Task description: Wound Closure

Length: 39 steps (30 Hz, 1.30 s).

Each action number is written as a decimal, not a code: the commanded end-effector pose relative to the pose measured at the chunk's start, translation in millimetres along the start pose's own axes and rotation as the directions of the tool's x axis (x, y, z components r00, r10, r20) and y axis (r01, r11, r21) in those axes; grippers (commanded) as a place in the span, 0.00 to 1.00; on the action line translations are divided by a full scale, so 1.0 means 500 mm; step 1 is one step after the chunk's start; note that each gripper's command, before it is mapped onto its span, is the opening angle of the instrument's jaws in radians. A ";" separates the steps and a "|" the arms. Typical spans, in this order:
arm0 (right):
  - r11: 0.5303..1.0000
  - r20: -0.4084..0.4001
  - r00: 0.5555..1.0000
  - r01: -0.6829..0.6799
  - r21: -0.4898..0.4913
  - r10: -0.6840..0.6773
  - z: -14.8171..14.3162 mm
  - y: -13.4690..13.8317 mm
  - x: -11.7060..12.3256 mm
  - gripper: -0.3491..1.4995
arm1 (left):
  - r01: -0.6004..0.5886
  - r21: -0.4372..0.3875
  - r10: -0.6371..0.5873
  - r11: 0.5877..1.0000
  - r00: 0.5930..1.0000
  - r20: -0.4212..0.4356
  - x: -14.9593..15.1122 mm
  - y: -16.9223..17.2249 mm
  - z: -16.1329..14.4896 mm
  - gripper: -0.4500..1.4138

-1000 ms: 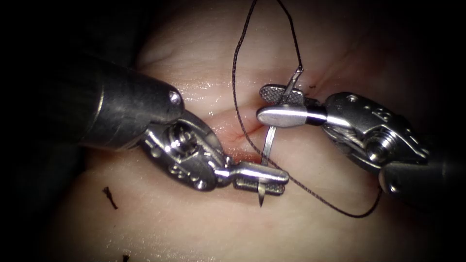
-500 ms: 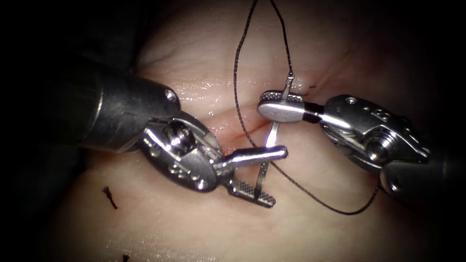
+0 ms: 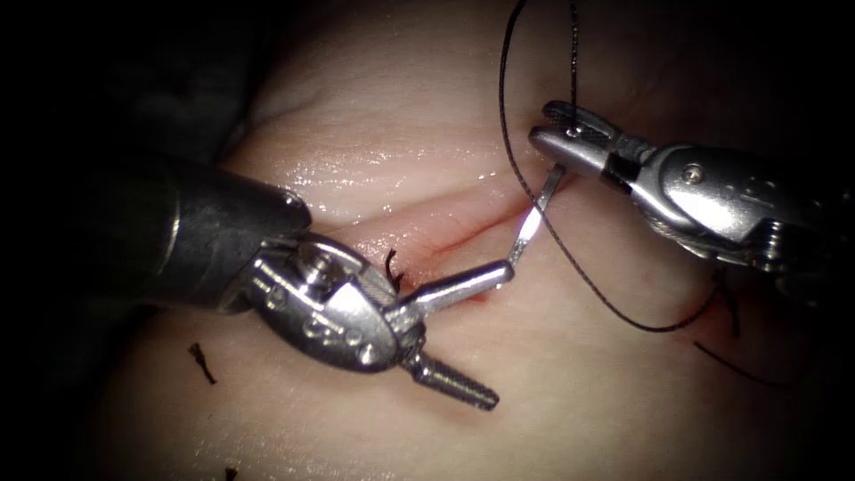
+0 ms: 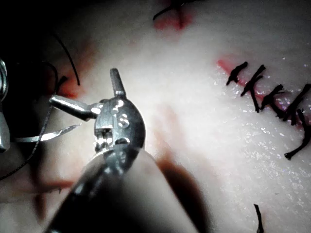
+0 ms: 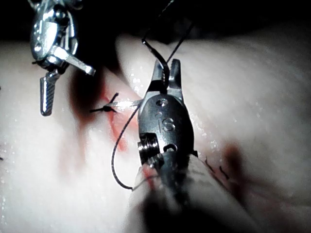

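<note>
Steel needle [image 3: 533, 216] hangs in right gripper [image 3: 570, 134]; left gripper [image 3: 481, 334] gapes, empty.

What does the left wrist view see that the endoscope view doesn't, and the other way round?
Left wrist view's extra: a row of dark stitches with red fluid beside it.
Endoscope view's extra: the right tool shut on the needle near its thread end, and the cut running beneath.
Shared: the left tool, jaws open, holding nothing; the needle, seemingly clear of the tissue, above the cut; the thread.
</note>
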 end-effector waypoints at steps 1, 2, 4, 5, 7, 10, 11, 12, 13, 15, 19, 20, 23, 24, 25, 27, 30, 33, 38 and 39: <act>1.000 0.016 1.000 0.007 -0.002 -0.007 0.0016 -0.0006 0.0005 0.00 | -0.004 0.023 0.003 1.000 0.999 0.043 -0.0010 0.0007 0.0025 0.78; 1.000 0.025 1.000 0.006 -0.005 -0.006 0.0016 -0.0005 0.0008 0.00 | -0.005 0.041 0.001 0.999 0.997 0.079 -0.0014 0.0008 0.0037 0.74; 1.000 0.048 0.999 0.007 -0.005 -0.006 0.0018 0.0001 0.0012 0.00 | -0.008 0.084 -0.006 0.996 0.985 0.170 -0.0022 0.0016 0.0065 0.68; 1.000 0.056 0.998 0.013 -0.007 -0.012 0.0019 0.0004 0.0013 0.00 | -0.011 0.099 -0.009 0.995 0.980 0.199 -0.0025 0.0020 0.0076 0.67; 1.000 0.069 0.998 0.002 -0.018 -0.001 0.0020 0.0009 0.0012 0.00 | -0.010 0.129 -0.027 0.992 0.961 0.276 -0.0031 0.0030 0.0100 0.63; 0.997 0.117 0.992 -0.036 -0.061 0.043 0.0023 0.0014 0.0005 0.00 | -0.046 0.174 -0.028 0.984 0.917 0.397 -0.0035 0.0035 0.0129 0.61; 0.996 0.132 0.990 -0.049 -0.074 0.059 0.0024 0.0015 0.0002 0.00 | -0.064 0.182 -0.022 0.981 0.900 0.434 -0.0036 0.0036 0.0138 0.61; 0.994 0.142 0.987 -0.063 -0.087 0.075 0.0025 0.0015 0.0000 0.00 | -0.083 0.190 -0.017 0.978 0.882 0.472 -0.0035 0.0037 0.0149 0.61; 0.992 0.152 0.985 -0.070 -0.100 0.085 0.0026 0.0015 -0.0002 0.00 | -0.099 0.190 -0.008 0.977 0.869 0.494 -0.0034 0.0038 0.0158 0.61; 0.989 0.171 0.981 -0.073 -0.128 0.095 0.0027 0.0015 -0.0006 0.00 | -0.127 0.189 0.008 0.974 0.848 0.530 -0.0031 0.0042 0.0173 0.61; 0.986 0.207 0.973 -0.071 -0.153 0.102 0.0026 0.0015 -0.0011 0.00 | -0.178 0.196 0.029 0.964 0.807 0.590 -0.0020 0.0049 0.0197 0.64; 0.985 0.209 0.972 -0.075 -0.156 0.107 0.0026 0.0015 -0.0011 0.00 | -0.184 0.201 0.029 0.962 0.802 0.596 -0.0017 0.0049 0.0198 0.62; 0.985 0.210 0.972 -0.074 -0.155 0.106 0.0023 0.0017 -0.0012 0.00 | -0.189 0.203 0.030 0.961 0.800 0.600 -0.0011 0.0053 0.0195 0.36; 0.985 0.210 0.972 -0.074 -0.155 0.106 0.0022 0.0018 -0.0012 0.00 | -0.187 0.201 0.032 0.961 0.804 0.594 -0.0008 0.0054 0.0190 0.21; 0.985 0.210 0.972 -0.074 -0.154 0.106 0.0020 0.0020 -0.0013 0.00 | -0.189 0.193 0.043 0.963 0.814 0.579 -0.0004 0.0056 0.0182 0.07; 0.986 0.210 0.972 -0.074 -0.151 0.105 0.0016 0.0024 -0.0015 0.00 | -0.212 0.166 0.081 0.963 0.815 0.574 0.0005 0.0058 0.0162 0.00; 0.987 0.212 0.972 -0.073 -0.145 0.103 0.0009 0.0032 -0.0020 0.00 | -0.233 0.135 0.114 0.963 0.807 0.579 0.0025 0.0052 0.0116 0.00; 0.986 0.209 0.972 -0.078 -0.145 0.108 0.0003 0.0036 -0.0023 0.00 | -0.237 0.108 0.133 0.965 0.805 0.579 0.0051 0.0038 0.0055 0.00; 0.986 0.183 0.975 -0.107 -0.128 0.129 -0.0001 0.0034 -0.0022 0.00 | -0.227 0.072 0.137 0.971 0.780 0.610 0.0087 -0.0007 -0.0057 0.00; 0.986 0.170 0.975 -0.121 -0.116 0.140 -0.0001 0.0033 -0.0021 0.00 | -0.223 0.062 0.138 0.973 0.774 0.618 0.0091 -0.0018 -0.0077 0.00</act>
